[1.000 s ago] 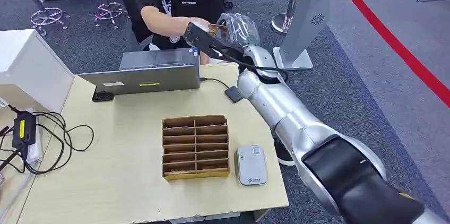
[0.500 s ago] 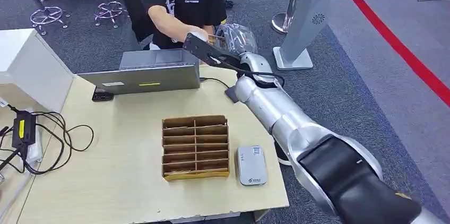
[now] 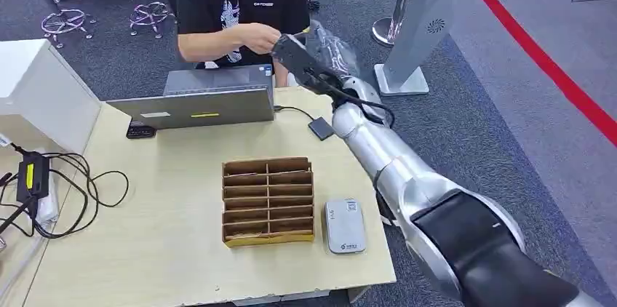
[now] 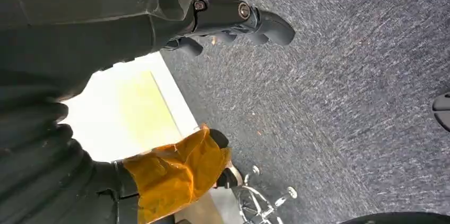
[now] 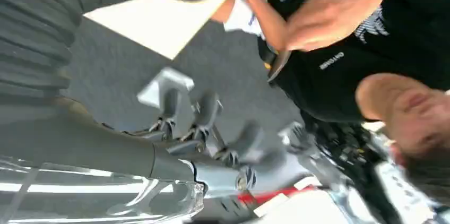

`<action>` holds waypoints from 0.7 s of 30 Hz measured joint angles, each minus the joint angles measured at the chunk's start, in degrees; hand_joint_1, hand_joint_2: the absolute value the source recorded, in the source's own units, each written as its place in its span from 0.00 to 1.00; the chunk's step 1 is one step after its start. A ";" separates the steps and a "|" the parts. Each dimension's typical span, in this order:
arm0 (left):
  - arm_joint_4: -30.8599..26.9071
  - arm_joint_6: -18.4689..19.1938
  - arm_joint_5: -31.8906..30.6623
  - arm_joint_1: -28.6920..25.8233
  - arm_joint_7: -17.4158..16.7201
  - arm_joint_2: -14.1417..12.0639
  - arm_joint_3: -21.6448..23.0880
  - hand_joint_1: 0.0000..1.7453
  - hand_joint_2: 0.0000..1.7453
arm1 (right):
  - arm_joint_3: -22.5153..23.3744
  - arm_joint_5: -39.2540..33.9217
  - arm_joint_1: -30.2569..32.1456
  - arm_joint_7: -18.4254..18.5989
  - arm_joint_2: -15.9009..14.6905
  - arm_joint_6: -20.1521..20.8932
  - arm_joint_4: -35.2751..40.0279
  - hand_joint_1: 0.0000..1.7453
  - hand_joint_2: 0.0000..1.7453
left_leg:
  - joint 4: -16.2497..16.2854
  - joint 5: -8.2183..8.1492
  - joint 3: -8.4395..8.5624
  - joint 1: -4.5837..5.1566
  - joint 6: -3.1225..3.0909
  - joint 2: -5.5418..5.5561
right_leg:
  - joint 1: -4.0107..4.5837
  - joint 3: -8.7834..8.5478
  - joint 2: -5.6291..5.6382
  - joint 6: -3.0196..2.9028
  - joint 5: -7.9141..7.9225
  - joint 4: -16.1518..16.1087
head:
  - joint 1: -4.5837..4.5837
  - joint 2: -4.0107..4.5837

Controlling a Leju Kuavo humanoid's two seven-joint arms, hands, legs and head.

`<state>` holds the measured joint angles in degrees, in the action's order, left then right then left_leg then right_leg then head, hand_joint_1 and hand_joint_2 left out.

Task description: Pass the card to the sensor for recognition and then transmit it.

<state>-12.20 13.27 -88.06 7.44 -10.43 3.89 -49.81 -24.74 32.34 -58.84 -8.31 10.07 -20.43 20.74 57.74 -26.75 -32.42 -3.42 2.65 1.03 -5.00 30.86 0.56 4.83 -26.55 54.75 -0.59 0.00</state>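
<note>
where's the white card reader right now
In the head view, the white card reader lies flat near the table's front right corner, just right of the cardboard divider box.

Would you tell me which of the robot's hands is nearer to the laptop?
The right hand is nearer, raised just beyond the laptop. The left hand hangs over the carpet beside the table.

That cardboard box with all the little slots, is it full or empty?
Empty, as far as the head view shows: the cardboard divider box on the table has bare brown slots.
</note>
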 joint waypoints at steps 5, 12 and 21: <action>0.00 -0.15 0.04 -0.89 0.24 -0.11 0.00 0.00 1.00 | 7.28 -5.74 2.19 -3.63 -4.44 2.62 -0.48 0.00 1.00 | 0.03 0.00 -0.06 0.00 0.00 0.08 | 0.00 -0.04 -0.07 0.03 0.03 -0.01 | 0.04 0.00; 0.00 -0.42 0.24 -1.22 0.50 -0.37 -0.06 0.00 1.00 | 14.17 -15.64 4.37 -4.35 -8.79 8.64 -0.94 0.00 0.00 | 0.02 -0.02 0.02 -0.01 0.02 -0.04 | 0.01 0.17 0.01 -0.02 0.05 0.00 | -0.04 0.00; 0.00 -1.42 3.13 -2.76 0.98 -0.77 -2.25 0.00 1.00 | 46.61 -56.03 24.10 -2.53 -20.83 31.98 -4.29 0.00 1.00 | -0.01 -0.26 0.07 -0.02 -0.24 0.66 | 0.04 -0.60 -0.70 0.15 -0.22 -0.47 | 0.00 0.00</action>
<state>-12.20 11.85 -84.93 4.68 -9.44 3.13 -52.06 21.87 -23.69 -34.74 -10.84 -10.76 11.55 16.46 57.73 -27.02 -32.35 -3.43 2.41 1.69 -4.96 30.25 -0.13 4.98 -26.77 54.29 -0.59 0.00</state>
